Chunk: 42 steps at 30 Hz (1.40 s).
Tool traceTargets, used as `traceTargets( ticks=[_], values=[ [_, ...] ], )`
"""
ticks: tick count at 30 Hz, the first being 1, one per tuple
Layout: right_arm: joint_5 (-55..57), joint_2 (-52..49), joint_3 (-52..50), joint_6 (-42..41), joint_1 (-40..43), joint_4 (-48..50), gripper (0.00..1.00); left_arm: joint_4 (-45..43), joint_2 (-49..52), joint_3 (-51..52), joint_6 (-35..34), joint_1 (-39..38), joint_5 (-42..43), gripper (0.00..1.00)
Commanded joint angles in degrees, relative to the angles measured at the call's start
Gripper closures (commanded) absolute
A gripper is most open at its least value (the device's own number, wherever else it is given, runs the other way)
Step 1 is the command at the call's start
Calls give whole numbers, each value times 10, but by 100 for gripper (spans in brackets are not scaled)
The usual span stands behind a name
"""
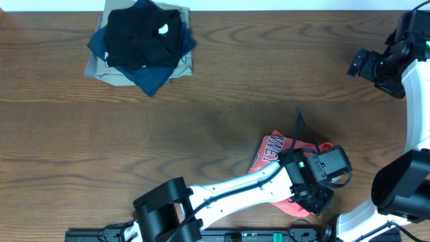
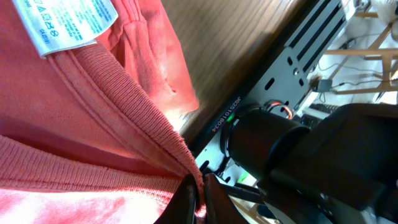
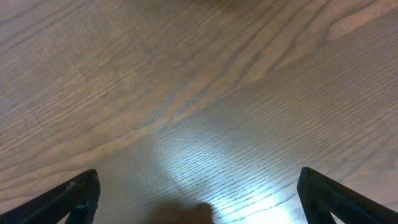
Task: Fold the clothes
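Overhead, left-wrist and right-wrist views of a shirt-folding task. The red-orange T-shirt (image 1: 272, 151) lies bunched at the near edge of the table (image 1: 201, 114), towards the right arm's side, with part of its white lettering facing up. The left arm reaches across to it. The left gripper (image 2: 199, 202) is closed on the ribbed collar (image 2: 124, 106), just below the white care label (image 2: 65, 22). A grip on the neckline probably serves to lift or drag the crumpled cloth out flat, since a fold cannot begin while it is heaped. The right gripper (image 3: 199, 190) hangs with its jaws spread wide over bare wood at the far right, holding nothing and clear of the shirt. A stack of dark clothes (image 1: 141, 44) sits well apart at the far left.
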<state>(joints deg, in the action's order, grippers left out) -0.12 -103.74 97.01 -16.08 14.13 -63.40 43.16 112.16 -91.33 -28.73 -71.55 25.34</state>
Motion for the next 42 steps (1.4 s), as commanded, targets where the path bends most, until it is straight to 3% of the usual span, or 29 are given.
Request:
traceTargets(
  ticks=[1, 3, 6, 8, 15, 25, 35, 38, 42],
  values=[
    [5, -1, 2, 3, 1, -1, 1, 0, 18, -7, -8, 4, 6, 92],
    [5, -1, 2, 3, 1, -1, 1, -1, 23, -7, -8, 3, 6, 87],
    [5, -1, 2, 3, 1, -1, 1, -2, 28, -7, -7, 4, 6, 50],
    [5, -1, 2, 3, 1, -1, 1, -3, 28, -7, -5, 4, 5, 40],
    [5, -1, 2, 3, 1, -1, 1, 3, 10, -8, 10, 34, -31, 39],
    [5, -1, 2, 3, 1, -1, 1, 40, -8, -3, 13, 142, -46, 40],
    [5, -1, 2, 3, 1, -1, 1, -5, 3, 0, 29, 118, -45, 40],
    [5, -1, 2, 3, 0, -1, 1, -6, 15, 0, 27, 109, -29, 46],
    [5, -1, 2, 3, 0, -1, 1, -11, 35, 0, 28, 92, -5, 46]
  ],
)
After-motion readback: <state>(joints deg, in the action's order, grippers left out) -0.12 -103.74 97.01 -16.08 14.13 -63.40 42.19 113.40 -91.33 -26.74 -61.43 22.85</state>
